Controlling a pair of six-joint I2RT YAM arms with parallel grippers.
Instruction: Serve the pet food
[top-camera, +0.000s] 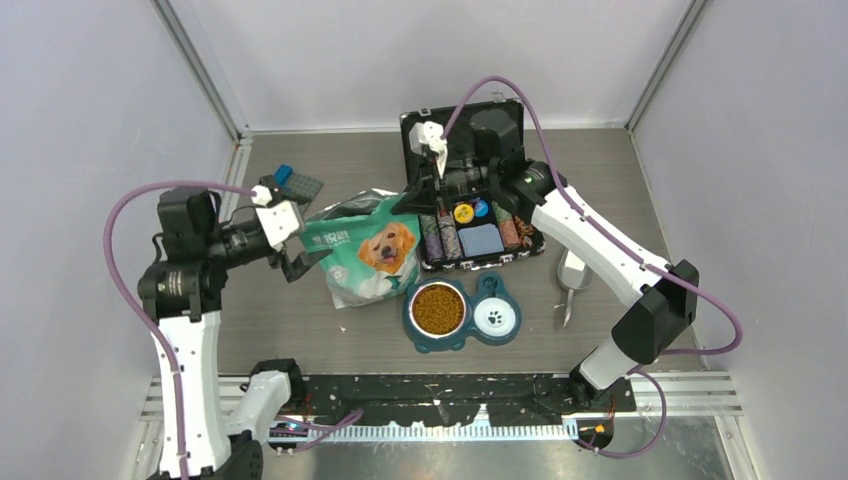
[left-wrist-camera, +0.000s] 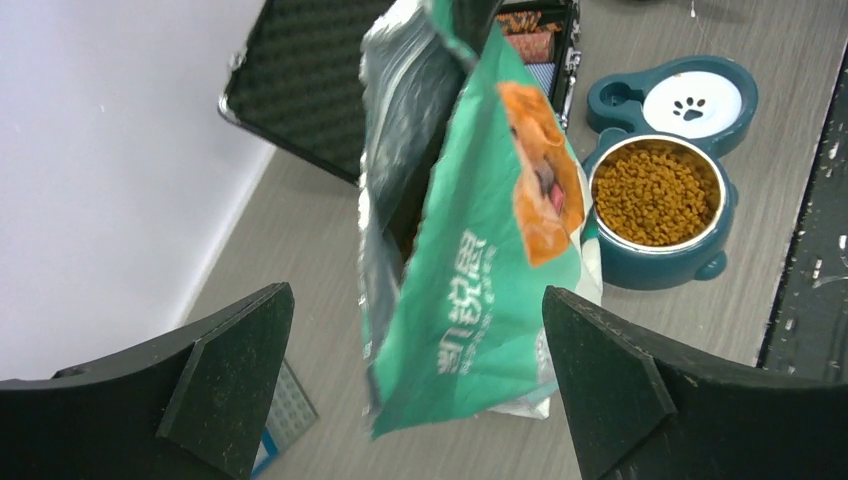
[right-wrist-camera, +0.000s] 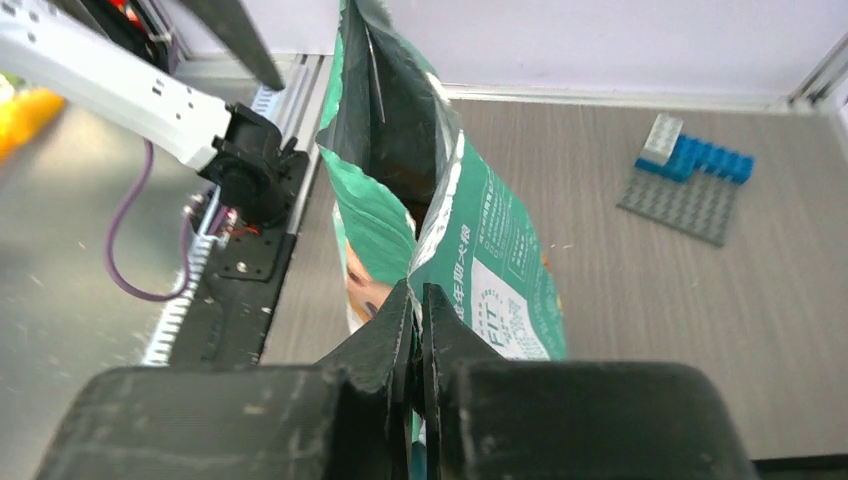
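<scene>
While left claw gapes, right claw pinches the bag.

Left pincer spread wide; teal dog-print bag stands between its fingers, touching neither. Pet food fills the steel bowl of a teal feeder beside the bag.

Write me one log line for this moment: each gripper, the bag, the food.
left gripper: open, bag between fingers | right gripper: shut on bag edge | pet food: in steel bowl

bag top: cut off | inside: dark, unreadable | case: partly behind right arm
</scene>
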